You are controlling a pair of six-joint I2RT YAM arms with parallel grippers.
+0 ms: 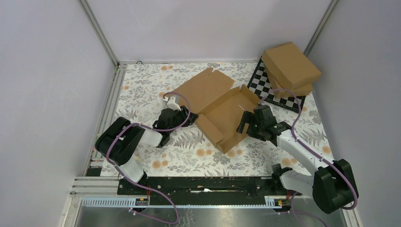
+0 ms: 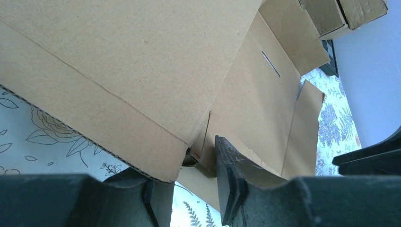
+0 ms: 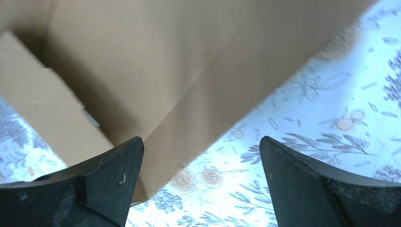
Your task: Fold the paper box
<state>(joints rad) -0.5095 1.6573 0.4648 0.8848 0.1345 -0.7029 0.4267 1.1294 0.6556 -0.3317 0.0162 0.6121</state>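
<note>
The paper box [image 1: 222, 113] lies partly folded on the floral table cover, with its tray walls raised and its lid panel [image 1: 204, 87] spread flat to the back left. My left gripper [image 1: 187, 118] is at the tray's left corner. In the left wrist view the box [image 2: 142, 61] fills the frame, and the left gripper [image 2: 187, 182] is part open with the corner flap between its fingers; the right finger [image 2: 231, 179] touches the wall. My right gripper [image 1: 245, 124] is wide open at the tray's right wall. In its own view the right gripper [image 3: 201, 156] is empty and the box [image 3: 179, 61] lies beneath and beyond its left finger.
Two ready-made cardboard boxes [image 1: 291, 66] are stacked at the back right on a black-and-white chequered board [image 1: 261, 82]; they also show in the left wrist view [image 2: 340, 14]. Grey walls with metal rails close in the table on three sides.
</note>
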